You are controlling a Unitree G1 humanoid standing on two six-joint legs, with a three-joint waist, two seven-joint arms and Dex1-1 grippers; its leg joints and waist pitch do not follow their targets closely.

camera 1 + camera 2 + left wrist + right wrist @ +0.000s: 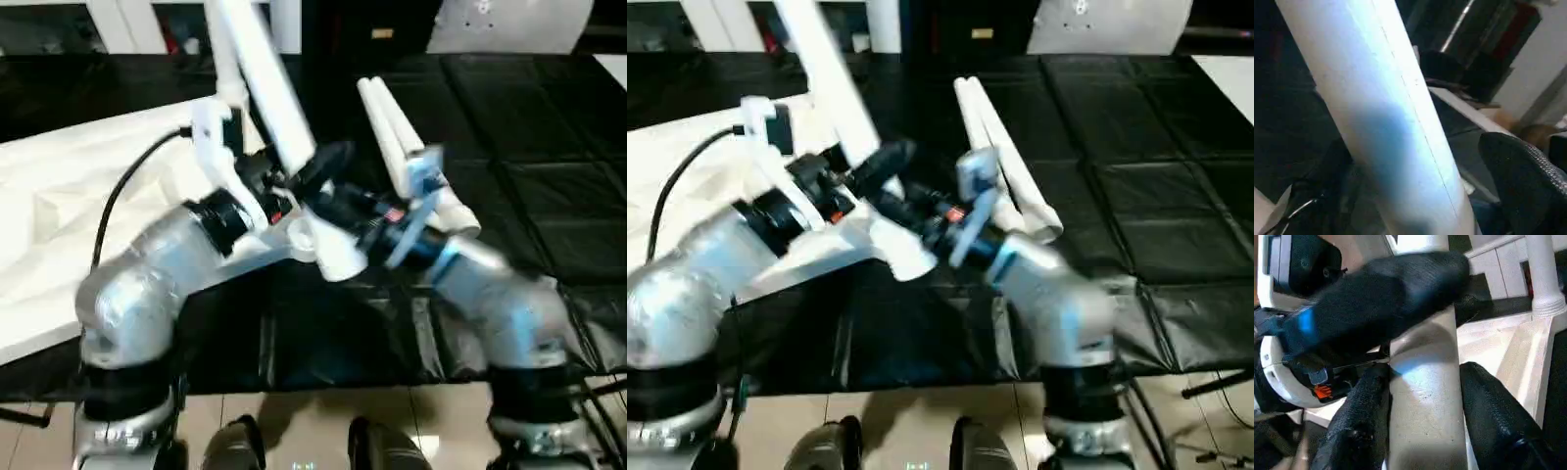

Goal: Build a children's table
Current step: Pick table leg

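At left the white tabletop [59,215] lies underside up on the dark mat [549,196], one leg already standing in a far corner socket [1542,274]; at centre both grippers meet on a raised leg [269,88]. The left gripper [294,176] stands wide around it; whether it grips, I cannot tell; the right gripper [1420,416] is half closed on the shaft; two spare legs [397,137] lie at right. The leg-fitting step appears in hand; next, its end must be aimed at a free socket.
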